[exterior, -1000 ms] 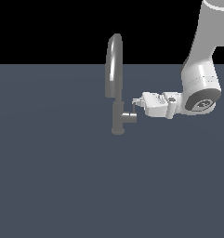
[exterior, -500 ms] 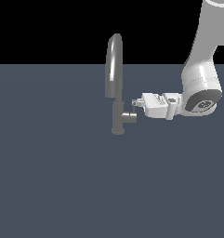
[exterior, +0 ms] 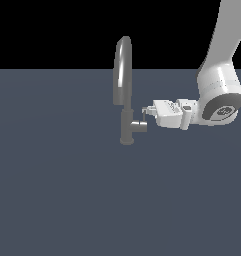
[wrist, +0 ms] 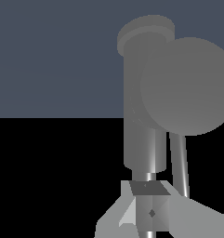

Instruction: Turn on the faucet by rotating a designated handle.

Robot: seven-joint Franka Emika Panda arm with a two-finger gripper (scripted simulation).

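The faucet point(exterior: 125, 95) stands upright, a grey arched spout on a thicker base column point(exterior: 126, 129). The handle point(exterior: 139, 126) is a short stub jutting from the column toward the exterior view's right, with a thin pin lever point(exterior: 143, 116) rising from its tip. My gripper point(exterior: 145, 113) reaches in level from the right, its tips against the pin, just above the stub. In the wrist view the handle's round end point(wrist: 185, 86) and the pin point(wrist: 178, 160) are close ahead. The fingers point(wrist: 132, 211) are pressed together with nothing between them.
The faucet stands on a flat dark blue-grey surface point(exterior: 67, 190) that fills the lower part of the exterior view. My white arm point(exterior: 219, 95) comes down from the upper right of that view. Nothing else is in view.
My gripper tips have stayed in about the same place against the pin; only the wrist behind them has shifted slightly to the right. The handle and pin have not visibly turned.
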